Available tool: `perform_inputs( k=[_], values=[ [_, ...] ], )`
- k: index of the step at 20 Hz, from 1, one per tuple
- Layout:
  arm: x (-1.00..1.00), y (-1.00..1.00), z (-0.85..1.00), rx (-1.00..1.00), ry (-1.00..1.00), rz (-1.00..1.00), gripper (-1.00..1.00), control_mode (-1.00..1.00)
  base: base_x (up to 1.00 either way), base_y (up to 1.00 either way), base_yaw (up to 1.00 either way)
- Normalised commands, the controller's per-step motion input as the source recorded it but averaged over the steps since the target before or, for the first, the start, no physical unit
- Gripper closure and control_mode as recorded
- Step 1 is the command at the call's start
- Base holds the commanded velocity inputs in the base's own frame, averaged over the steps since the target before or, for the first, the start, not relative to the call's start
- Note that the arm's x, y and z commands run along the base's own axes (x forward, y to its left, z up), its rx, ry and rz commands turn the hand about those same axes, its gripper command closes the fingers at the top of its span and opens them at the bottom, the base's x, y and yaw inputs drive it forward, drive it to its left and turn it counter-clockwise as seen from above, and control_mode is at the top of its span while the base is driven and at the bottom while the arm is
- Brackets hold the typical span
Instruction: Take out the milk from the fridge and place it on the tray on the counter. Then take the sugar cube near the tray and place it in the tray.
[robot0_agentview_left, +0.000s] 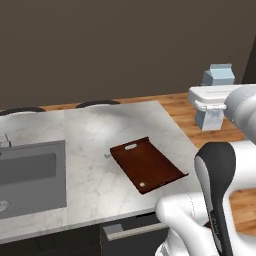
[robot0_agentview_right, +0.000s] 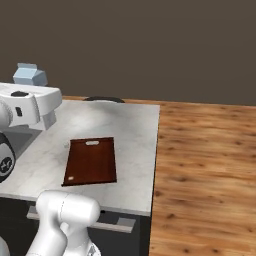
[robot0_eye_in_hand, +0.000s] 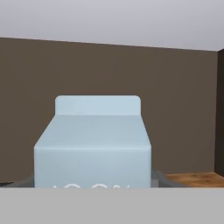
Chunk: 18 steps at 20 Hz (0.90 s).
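The pale blue milk (robot0_agentview_left: 218, 75) carton is clamped upright in the claw (robot0_agentview_left: 210, 119), raised in the air off the tabletop's (robot0_agentview_left: 95, 135) right end, while the empty brown tray (robot0_agentview_left: 146, 165) lies flat on the marble with the tiny sugar cube (robot0_agentview_left: 106, 155) just beside its far corner.
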Motion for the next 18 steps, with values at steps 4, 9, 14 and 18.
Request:
perform_inputs(
  k=[4,9,14,18],
  values=[
    [0.0,0.0,0.0,0.0,0.0,0.0,1.0,1.0,0.5,0.0,0.0],
    [0.41,-0.02,-0.31,0.0,0.01,0.06,1.0,-1.0,0.12,0.0,0.01],
    [0.43,-0.15,-0.62,-0.02,0.06,0.19,1.0,-1.0,0.0,0.0,0.0],
    [0.44,-0.18,-0.58,0.0,0.01,0.23,1.0,-1.0,0.0,0.0,0.0]
  ],
)
